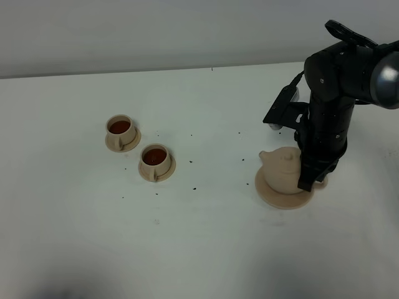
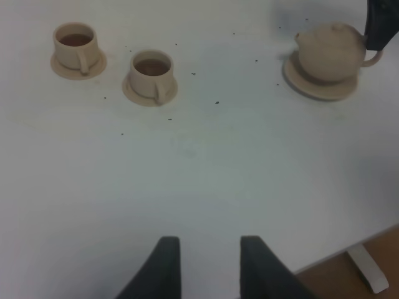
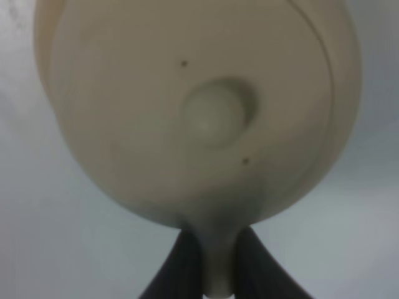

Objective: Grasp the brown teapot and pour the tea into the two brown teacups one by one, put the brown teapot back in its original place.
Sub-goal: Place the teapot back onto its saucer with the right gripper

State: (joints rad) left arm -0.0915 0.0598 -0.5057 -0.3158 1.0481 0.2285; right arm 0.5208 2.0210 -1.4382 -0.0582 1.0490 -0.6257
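Your stock on the white table point(image 1: 187, 249), item by item:

Teapot point(image 1: 283, 169): you have it upright on its wide saucer point(image 1: 274, 198), on the right side of the table in the high view, spout pointing left toward the cups. The lid is on, its knob point(image 3: 215, 117) filling the middle of the right wrist view.

Right gripper point(image 1: 313, 180): you have it down at the teapot's handle point(image 3: 218, 268), on the side away from the spout. Its two dark fingers point(image 3: 177, 268) are clamped on that handle, one on each side, as the right wrist view shows.

Left gripper point(image 2: 206, 268): out of the high view. Your left wrist camera shows two dark fingers point(image 2: 163, 268) over bare table near the table's edge, with nothing between them; count them as open, holding nothing, well apart from every item.

Far teacup point(image 1: 120, 129): stands on its small saucer point(image 1: 132, 144), left of centre, with reddish-brown tea point(image 1: 119, 126) inside.

Near teacup point(image 1: 154, 160): stands on its own small saucer point(image 1: 167, 174), just beside the first cup and nearer the teapot, also with tea point(image 1: 154, 156) inside.

Dark specks point(image 1: 194, 187): you have them scattered on the table between the cups and the teapot.
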